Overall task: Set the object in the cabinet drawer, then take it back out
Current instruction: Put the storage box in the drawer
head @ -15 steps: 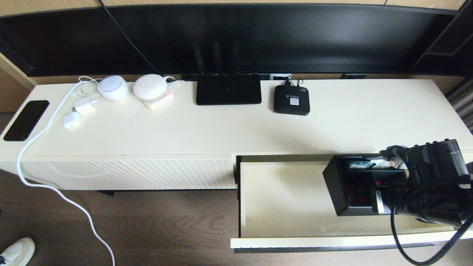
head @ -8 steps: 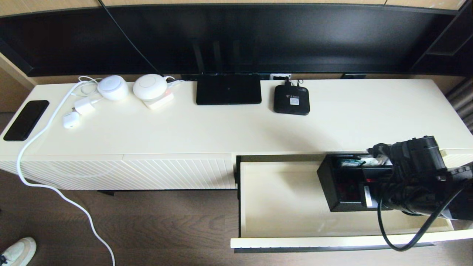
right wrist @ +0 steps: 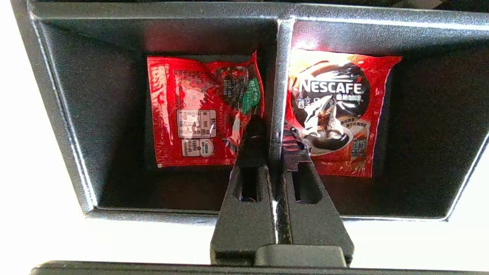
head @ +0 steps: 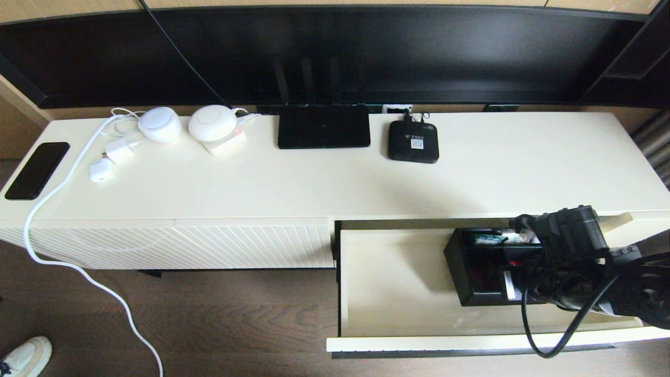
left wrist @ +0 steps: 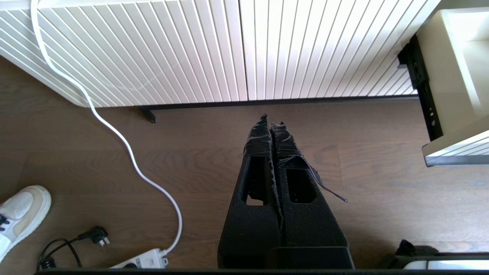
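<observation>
Head view: the box (head: 479, 267), pinched by its divider in the closed right gripper (right wrist: 274, 139), is lowered deeper into the open drawer (head: 398, 283) than a second earlier; release is judged imminent. The left gripper (left wrist: 272, 124) is parked shut.

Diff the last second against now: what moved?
The right gripper, shut on the box's divider, carried the box down and leftward into the open drawer. No release yet. Drawer, router, phone and the parked left gripper are unchanged.
</observation>
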